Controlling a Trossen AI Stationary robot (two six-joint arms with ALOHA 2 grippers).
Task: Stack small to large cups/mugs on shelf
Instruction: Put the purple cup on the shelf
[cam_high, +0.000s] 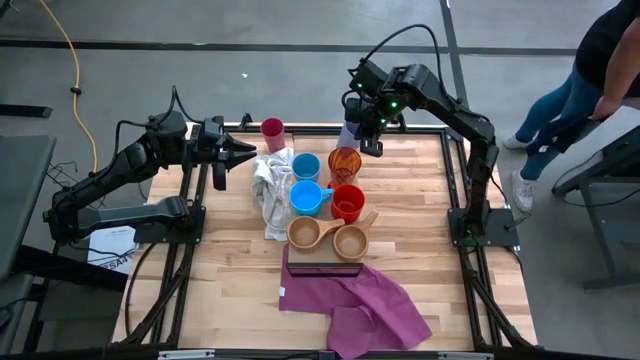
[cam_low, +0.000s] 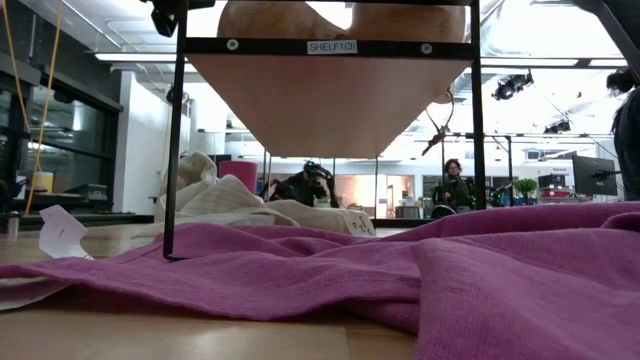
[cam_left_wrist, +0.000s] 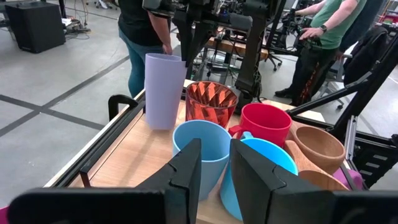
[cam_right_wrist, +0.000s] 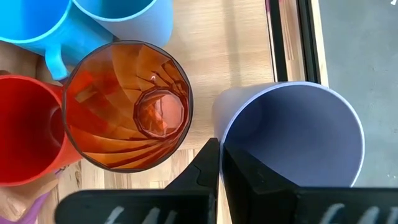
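The cups cluster at the table's middle: a lavender tumbler (cam_high: 349, 133), an orange-red tumbler (cam_high: 344, 162), two blue mugs (cam_high: 305, 167) (cam_high: 305, 197), a red mug (cam_high: 348, 203) and two wooden handled cups (cam_high: 305, 233) (cam_high: 352, 242). A magenta tumbler (cam_high: 272, 132) stands apart at the far left. The shelf (cam_low: 330, 47) shows its dark end frame and the plank's underside, with the wooden cups' bottoms on top. My right gripper (cam_right_wrist: 219, 165) is shut on the lavender tumbler (cam_right_wrist: 292, 143). My left gripper (cam_left_wrist: 214, 168) hovers open, level, left of the blue mugs (cam_left_wrist: 202, 149). My right gripper pinches the lavender tumbler's rim (cam_right_wrist: 219, 138) on the side facing the orange-red tumbler, one finger inside the cup and one outside. The fingers come steeply from above. The tumbler stands upright; in the left wrist view its base (cam_left_wrist: 161, 124) seems to rest on the wood.
A crumpled white cloth (cam_high: 270, 190) lies left of the blue mugs. A purple cloth (cam_high: 360, 300) spreads over the near table in front of the shelf's dark frame (cam_high: 325, 268). A person (cam_high: 585, 80) stands beyond the table's right edge; others show behind the far edge.
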